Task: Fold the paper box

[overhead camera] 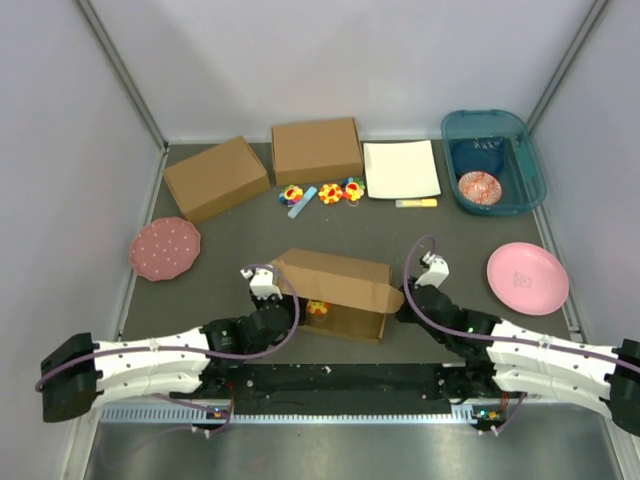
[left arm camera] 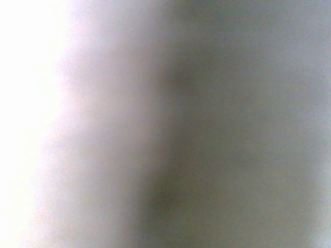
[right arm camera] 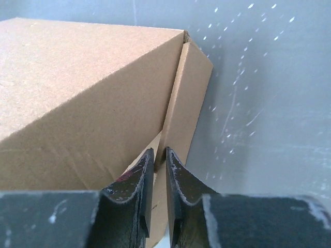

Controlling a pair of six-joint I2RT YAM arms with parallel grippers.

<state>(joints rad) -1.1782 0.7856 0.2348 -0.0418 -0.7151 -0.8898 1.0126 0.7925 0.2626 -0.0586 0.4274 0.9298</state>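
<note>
Right wrist view: the right hand (right arm camera: 159, 166) is nearest, its two black fingers (right arm camera: 135, 192) almost together with only a thin slit between them. They stand at the end flap of the paper box (right arm camera: 77, 98). Whether they pinch the cardboard I cannot tell.
Left wrist view: only a white and grey blur, nothing to recognise.
Top view, near edge: only here the left hand (overhead camera: 268, 288) shows, close at the left end of the paper box. Its fingers are hidden, so I cannot tell if it is open or closed.
Top view, middle: the paper box lies between both hands on the dark bench (overhead camera: 230, 240), in a shallow box shape with a flap at its right end. A small red and yellow thing (overhead camera: 318, 308) shows at its near side, which the wrist views do not show.
Sides: dotted pink plate (overhead camera: 165, 248) on the left, plain pink plate (overhead camera: 527, 277) on the right.
Further: three flower toys (overhead camera: 330, 193), blue stick (overhead camera: 301, 201), yellow stick (overhead camera: 415, 203).
Far row: two closed cardboard boxes (overhead camera: 215, 177), white sheet (overhead camera: 400, 168), teal bin (overhead camera: 528, 165) with a patterned bowl (overhead camera: 477, 185) inside.
</note>
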